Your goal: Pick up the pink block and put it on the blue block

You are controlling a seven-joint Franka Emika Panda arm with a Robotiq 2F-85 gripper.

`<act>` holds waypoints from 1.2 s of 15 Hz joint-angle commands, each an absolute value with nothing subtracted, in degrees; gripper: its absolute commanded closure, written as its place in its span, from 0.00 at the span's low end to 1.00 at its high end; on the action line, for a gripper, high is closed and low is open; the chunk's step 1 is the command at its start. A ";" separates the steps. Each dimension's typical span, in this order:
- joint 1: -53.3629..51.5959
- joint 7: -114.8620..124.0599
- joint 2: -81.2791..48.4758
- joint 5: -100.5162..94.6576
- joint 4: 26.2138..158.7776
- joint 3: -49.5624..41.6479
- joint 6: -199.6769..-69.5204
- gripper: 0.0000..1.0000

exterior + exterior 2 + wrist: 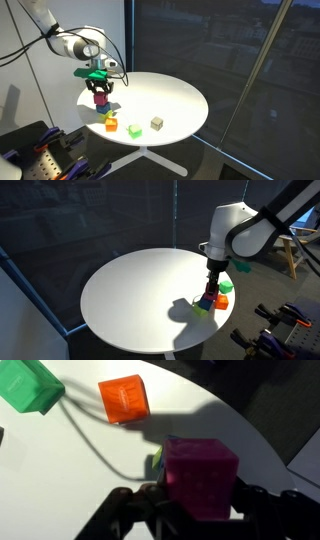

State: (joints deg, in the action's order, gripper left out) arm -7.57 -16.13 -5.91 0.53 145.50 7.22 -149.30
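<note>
My gripper is shut on the pink block, with a dark finger on each side of it. In both exterior views the gripper points down near the table's edge and holds the pink block low over the table. The blue block is almost hidden beneath the pink one. Only a tiny blue corner and a lime green sliver show at the pink block's left edge, and a dark blue patch shows under the fingers. I cannot tell whether the two blocks touch.
An orange cube and a bright green cube lie close by. A beige cube lies further along the round white table. The table edge is close.
</note>
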 commanded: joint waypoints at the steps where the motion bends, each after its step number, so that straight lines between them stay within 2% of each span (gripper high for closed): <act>1: -6.95 -15.49 -5.96 -0.50 145.18 7.39 -149.78 0.14; 3: -6.94 -15.47 -5.91 -0.56 145.20 7.39 -149.79 0.01; 18: -7.27 -13.55 -0.56 1.15 145.76 7.64 -145.17 0.00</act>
State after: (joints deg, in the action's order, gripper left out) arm -7.51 -15.70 -4.08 0.61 145.37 7.26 -148.03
